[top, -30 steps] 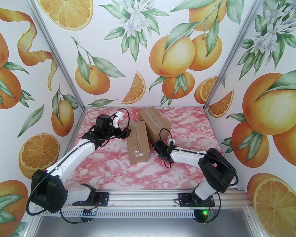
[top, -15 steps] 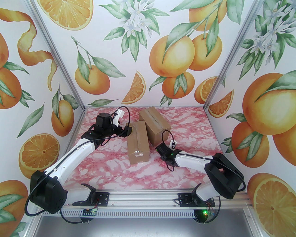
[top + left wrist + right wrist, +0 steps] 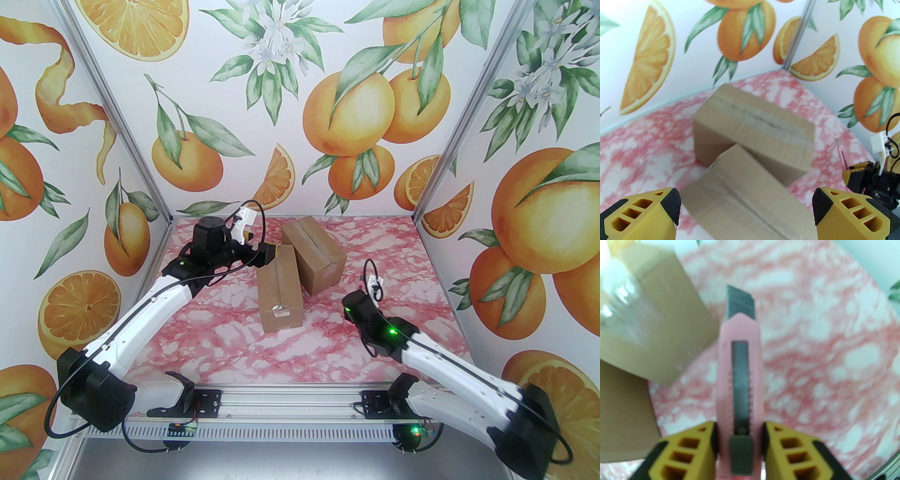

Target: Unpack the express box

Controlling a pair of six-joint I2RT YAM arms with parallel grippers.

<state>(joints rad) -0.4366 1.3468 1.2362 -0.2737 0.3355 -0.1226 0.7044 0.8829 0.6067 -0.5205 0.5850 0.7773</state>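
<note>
Presently the left gripper stands wide open and empty, the taped express box just below its jaws. The right gripper clamps a pink utility knife. The cardboard is likely light and crushable: brace the side walls, clear of the seam.

Looks like a robot test cell in a lab: boxed in left, back and right by wall panels printed with oranges and blossom, held in bare aluminium posts running up toward the top corners. Down at the bottom edge, a slotted aluminium rail carrying the left arm and right arm, green status light glowing just below, all fronting a pink marbled tabletop.
</note>
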